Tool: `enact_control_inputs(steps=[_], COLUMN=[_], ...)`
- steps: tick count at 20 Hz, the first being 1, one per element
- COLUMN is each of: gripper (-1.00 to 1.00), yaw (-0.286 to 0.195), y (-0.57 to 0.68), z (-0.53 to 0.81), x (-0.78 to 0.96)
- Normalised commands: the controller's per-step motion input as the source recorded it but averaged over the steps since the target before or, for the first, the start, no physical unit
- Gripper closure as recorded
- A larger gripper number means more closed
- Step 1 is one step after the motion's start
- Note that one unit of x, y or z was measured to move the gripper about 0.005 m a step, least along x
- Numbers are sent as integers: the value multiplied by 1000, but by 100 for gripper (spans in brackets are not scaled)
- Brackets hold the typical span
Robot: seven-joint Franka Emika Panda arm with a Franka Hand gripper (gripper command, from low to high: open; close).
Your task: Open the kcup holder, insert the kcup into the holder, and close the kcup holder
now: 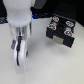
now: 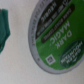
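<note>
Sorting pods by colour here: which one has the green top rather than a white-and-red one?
The kcup filling the wrist view, its lid green; the pods on the black kcup holder show white-and-red tops.

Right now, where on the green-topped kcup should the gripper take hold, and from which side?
Grip the kcup across its round rim, coming from straight above: the wrist view shows its flat green lid facing the camera, so it seems to sit upright. The gripper itself isn't clearly visible.
</note>
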Motion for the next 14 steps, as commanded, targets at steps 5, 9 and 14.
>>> enact_control_inputs(steps=[5, 9, 14], gripper=[100, 100, 100], yaw=[-48, -26, -65], y=[-22, -13, 90], z=[0, 9, 421], x=[-4, 14, 33])
